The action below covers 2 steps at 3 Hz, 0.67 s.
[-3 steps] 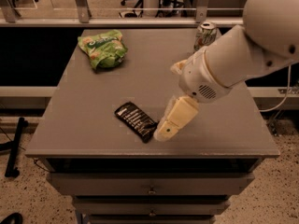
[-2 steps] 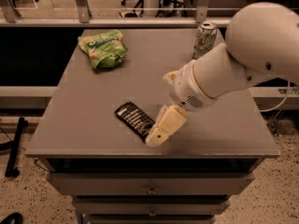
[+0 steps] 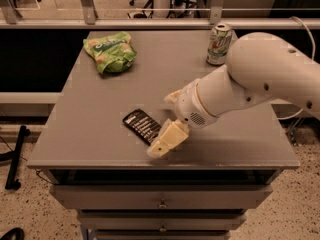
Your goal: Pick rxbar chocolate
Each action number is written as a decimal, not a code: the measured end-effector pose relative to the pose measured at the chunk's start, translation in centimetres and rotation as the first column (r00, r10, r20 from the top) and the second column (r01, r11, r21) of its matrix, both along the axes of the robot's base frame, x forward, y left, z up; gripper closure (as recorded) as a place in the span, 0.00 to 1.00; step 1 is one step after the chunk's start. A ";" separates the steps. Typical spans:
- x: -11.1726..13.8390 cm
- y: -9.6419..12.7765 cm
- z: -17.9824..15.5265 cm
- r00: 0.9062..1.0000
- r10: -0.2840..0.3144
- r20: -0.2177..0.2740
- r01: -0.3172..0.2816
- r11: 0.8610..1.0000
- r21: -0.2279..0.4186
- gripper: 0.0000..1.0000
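The rxbar chocolate (image 3: 140, 124) is a thin black wrapper bar with white lettering. It lies flat on the grey table (image 3: 90, 109), near the front edge at the middle. My gripper (image 3: 164, 141) hangs from the white arm and reaches down at the bar's right end, its cream-coloured fingers (image 3: 170, 136) covering that end. The bar still rests on the table.
A green snack bag (image 3: 110, 51) lies at the table's back left. A white-and-green drink can (image 3: 219, 44) stands at the back right, behind my arm. Drawers sit below the table's front edge. A railing runs behind the table.
My arm has swung left and forward, bringing the gripper from beside the bar's right end down onto it. The bar, bag and can have not moved.
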<state>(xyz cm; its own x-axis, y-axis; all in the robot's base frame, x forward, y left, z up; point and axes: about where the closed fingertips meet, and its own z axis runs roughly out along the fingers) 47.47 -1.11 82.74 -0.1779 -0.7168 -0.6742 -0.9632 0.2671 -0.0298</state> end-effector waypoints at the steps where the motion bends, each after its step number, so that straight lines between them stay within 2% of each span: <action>1: -0.1 0.7 -0.6 1.000 -0.001 -0.010 0.001 1.000 0.028 0.39; 2: -0.3 0.7 -0.9 1.000 -0.011 -0.016 0.011 0.999 0.042 0.61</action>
<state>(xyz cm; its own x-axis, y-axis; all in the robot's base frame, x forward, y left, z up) 47.17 -0.39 81.85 -0.1964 -0.6855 -0.7011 -0.9605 0.2784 -0.0031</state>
